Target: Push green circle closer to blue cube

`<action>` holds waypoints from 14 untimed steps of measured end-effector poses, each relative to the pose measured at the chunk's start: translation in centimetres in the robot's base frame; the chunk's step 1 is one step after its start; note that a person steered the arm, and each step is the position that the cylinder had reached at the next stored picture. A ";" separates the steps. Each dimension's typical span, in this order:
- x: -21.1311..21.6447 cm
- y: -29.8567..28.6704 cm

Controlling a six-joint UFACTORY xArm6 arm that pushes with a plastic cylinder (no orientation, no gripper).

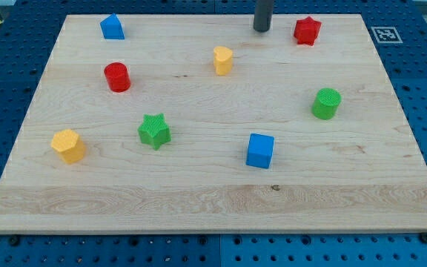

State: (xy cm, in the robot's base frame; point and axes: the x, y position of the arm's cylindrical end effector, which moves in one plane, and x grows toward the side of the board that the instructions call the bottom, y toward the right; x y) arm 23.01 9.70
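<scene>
**A:** How many blocks are on the surface (199,200)?

**B:** Eight. Two blue: a cube (260,150) near the front, right of centre, and a blue peaked block (112,27) at the far left. Two green: the green circle (326,103) on the right side and a green star (154,130) left of centre. Two red: a red cylinder (116,77) on the left and a red star (307,30) at the far right. Two yellow: a yellow block (222,60) in the far middle and a yellow hexagonal block (68,145) near the left edge.

**A:** And the claw?

**B:** There is no claw here, just a rod. My tip (262,29) stands at the far edge, between the yellow block and the red star, touching neither, well apart from the green circle.

**A:** How does the green circle lie relative to the blue cube?

**B:** Farther back and to its right, apart, with bare wood between them.

**A:** Room to move?

**B:** The green circle stands clear of the right edge. Bare wood runs along the whole near edge, and between the rod and the circle.
</scene>
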 end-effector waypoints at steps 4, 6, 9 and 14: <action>13.7 7.9; 20.4 15.8; 17.8 11.1; 18.1 11.0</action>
State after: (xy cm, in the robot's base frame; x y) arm 41.08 20.72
